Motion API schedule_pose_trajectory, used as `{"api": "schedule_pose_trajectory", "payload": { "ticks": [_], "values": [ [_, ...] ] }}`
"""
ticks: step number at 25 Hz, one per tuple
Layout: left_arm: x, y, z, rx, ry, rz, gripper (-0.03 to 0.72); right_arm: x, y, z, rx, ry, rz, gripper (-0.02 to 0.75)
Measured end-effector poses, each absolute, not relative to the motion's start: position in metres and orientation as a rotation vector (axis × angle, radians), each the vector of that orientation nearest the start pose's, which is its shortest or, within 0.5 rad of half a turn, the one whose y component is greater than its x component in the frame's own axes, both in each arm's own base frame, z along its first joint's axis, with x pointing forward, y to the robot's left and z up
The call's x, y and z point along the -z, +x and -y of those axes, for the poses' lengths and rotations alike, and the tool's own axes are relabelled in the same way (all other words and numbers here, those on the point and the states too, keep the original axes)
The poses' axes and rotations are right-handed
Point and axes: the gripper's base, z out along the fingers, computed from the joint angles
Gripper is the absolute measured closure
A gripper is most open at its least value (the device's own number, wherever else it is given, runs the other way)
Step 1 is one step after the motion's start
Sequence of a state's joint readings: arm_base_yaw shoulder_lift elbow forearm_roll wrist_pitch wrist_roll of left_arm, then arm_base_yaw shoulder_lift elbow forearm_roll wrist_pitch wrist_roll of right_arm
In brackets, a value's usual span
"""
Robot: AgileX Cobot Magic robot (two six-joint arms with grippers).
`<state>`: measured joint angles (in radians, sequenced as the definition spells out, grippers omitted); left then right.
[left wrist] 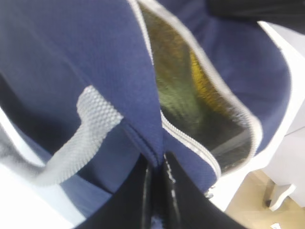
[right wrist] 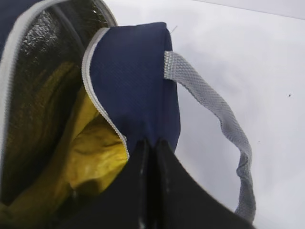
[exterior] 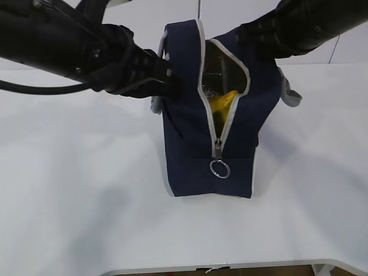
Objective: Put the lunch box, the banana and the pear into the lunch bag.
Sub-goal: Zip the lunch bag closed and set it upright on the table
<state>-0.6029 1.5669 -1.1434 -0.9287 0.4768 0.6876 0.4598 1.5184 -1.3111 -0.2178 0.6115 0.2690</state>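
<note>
The navy lunch bag (exterior: 190,149) stands upright mid-table, its grey zipper undone and its mouth gaping. My left gripper (exterior: 171,85) is shut on the bag's left rim; the left wrist view shows the blue fabric (left wrist: 71,57) pinched between the fingers of that gripper (left wrist: 159,162). My right gripper (exterior: 248,35) is shut on the right rim, nipping the blue edge (right wrist: 133,71) in the right wrist view (right wrist: 151,143). Something yellow (exterior: 223,103) (right wrist: 90,152) lies inside against the foil lining; I cannot tell whether it is the banana or the pear. The lunch box is hidden.
The zipper's ring pull (exterior: 219,168) hangs low on the bag's front. Grey webbing handles droop on both sides (left wrist: 81,138) (right wrist: 214,109). White table (exterior: 86,201) surrounds the bag, with its front edge near the bottom of the exterior view.
</note>
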Motion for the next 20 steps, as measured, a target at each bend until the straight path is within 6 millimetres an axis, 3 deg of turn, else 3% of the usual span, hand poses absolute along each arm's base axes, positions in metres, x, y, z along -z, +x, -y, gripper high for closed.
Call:
{"api": "schedule_pose_trajectory", "payload": {
  "ticks": [7,20],
  "values": [
    [-0.277,0.259,0.254,0.878,0.764,-2.198,0.703,-0.327,0.314,-0.137,-0.115,-0.382,-2.226,0.72],
    [-0.275,0.261,0.255,0.864,0.749,-2.192,0.704,-0.318,0.314,-0.131,-0.109,-0.298,-2.248,0.72]
  ]
}}
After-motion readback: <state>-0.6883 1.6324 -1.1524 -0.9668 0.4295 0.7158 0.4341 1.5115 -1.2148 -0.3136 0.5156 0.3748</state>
